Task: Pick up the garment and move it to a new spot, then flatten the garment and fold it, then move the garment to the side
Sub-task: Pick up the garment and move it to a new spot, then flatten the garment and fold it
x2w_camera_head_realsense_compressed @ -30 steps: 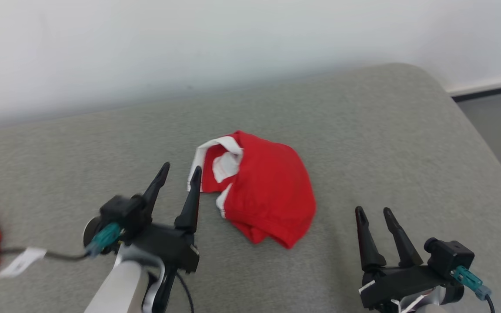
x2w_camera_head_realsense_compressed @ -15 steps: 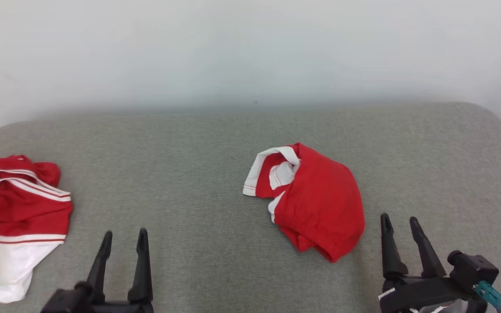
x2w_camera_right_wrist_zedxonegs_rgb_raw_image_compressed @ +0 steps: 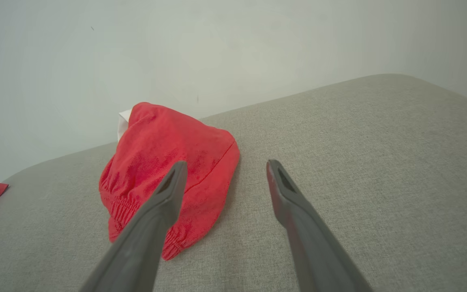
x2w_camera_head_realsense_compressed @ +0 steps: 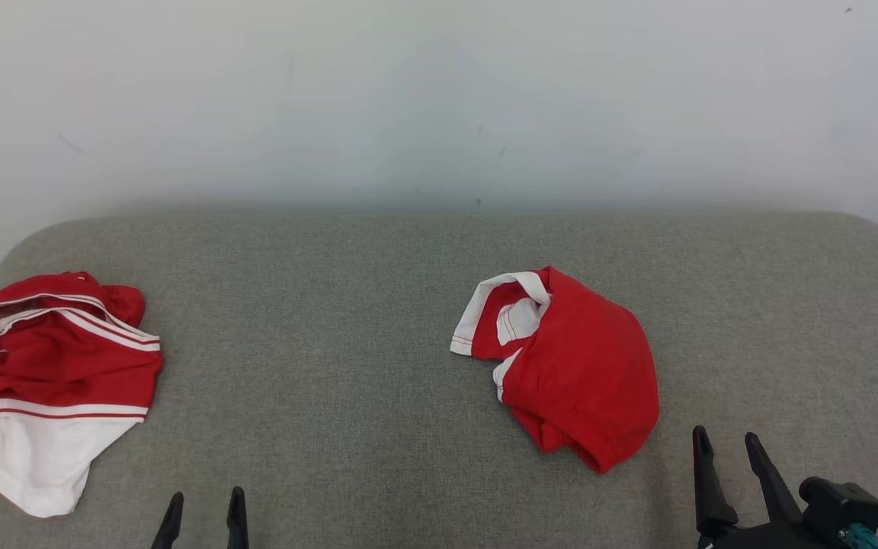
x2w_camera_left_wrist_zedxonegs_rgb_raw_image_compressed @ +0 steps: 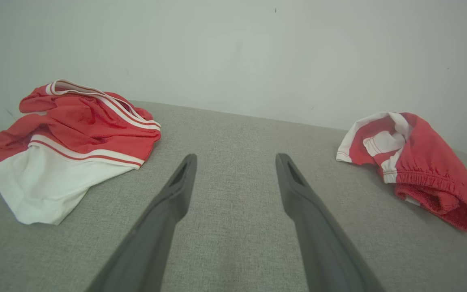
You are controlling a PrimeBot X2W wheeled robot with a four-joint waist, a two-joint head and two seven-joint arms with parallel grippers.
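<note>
The broad grey fabric-covered table [x2w_camera_head_realsense_compressed: 347, 366] runs left to right in front of me. At its left end lies the larger heap, a crumpled red garment with white stripes and a white panel [x2w_camera_head_realsense_compressed: 58, 374]. Right of centre lies the smaller piece, a compact red garment with white trim and an elastic hem [x2w_camera_head_realsense_compressed: 584, 381], doubled over on itself. My left pincer [x2w_camera_left_wrist_zedxonegs_rgb_raw_image_compressed: 235, 160] sits at the near edge, spread open and empty, over bare cloth between the two. My right pincer [x2w_camera_head_realsense_compressed: 725, 442] is likewise open and holds nothing. It is just near-right of the red bundle and not touching it.

I judge the pick-up to be the step in hand, though I cannot say for certain which piece it means; the striped heap looks the less tidy. To do it well I should come down on a raised ridge, such as the striped band on its far side. I should pinch few layers rather than the whole heap and keep my fingertips from digging into the soft table. Then I lift until the white panel hangs free before carrying it toward the open middle.
</note>
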